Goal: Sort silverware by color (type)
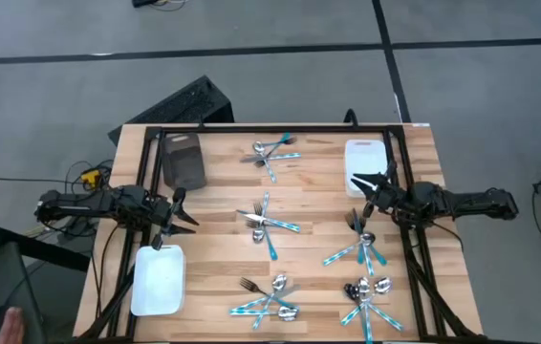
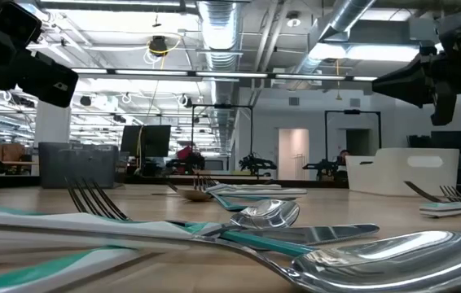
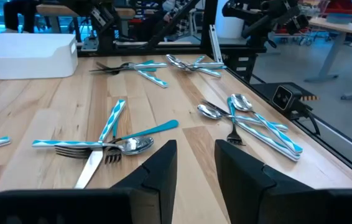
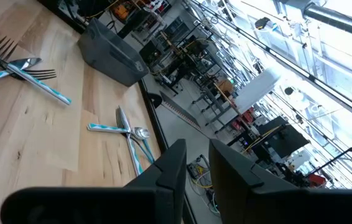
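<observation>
The silverware lies in several small crossed heaps on the wooden table: a far heap [image 1: 272,153], a middle heap [image 1: 266,225], a right heap [image 1: 361,244] and two near heaps [image 1: 269,301] [image 1: 368,296]. Each heap mixes white-and-teal patterned handles with plain teal ones. My left gripper [image 1: 181,212] hovers open at the table's left side, above the near white bin's far edge, pointing right. In the left wrist view [image 3: 194,165] the middle heap [image 3: 107,144] lies ahead of it. My right gripper [image 1: 359,186] hovers open at the right side, beside the far white bin, pointing left [image 4: 196,165].
A dark bin [image 1: 184,158] stands far left, a white bin [image 1: 366,158] far right and another white bin [image 1: 160,279] near left. Black frame rails run along the table's left, right and far edges. A person's hand [image 1: 5,327] shows off the near left corner.
</observation>
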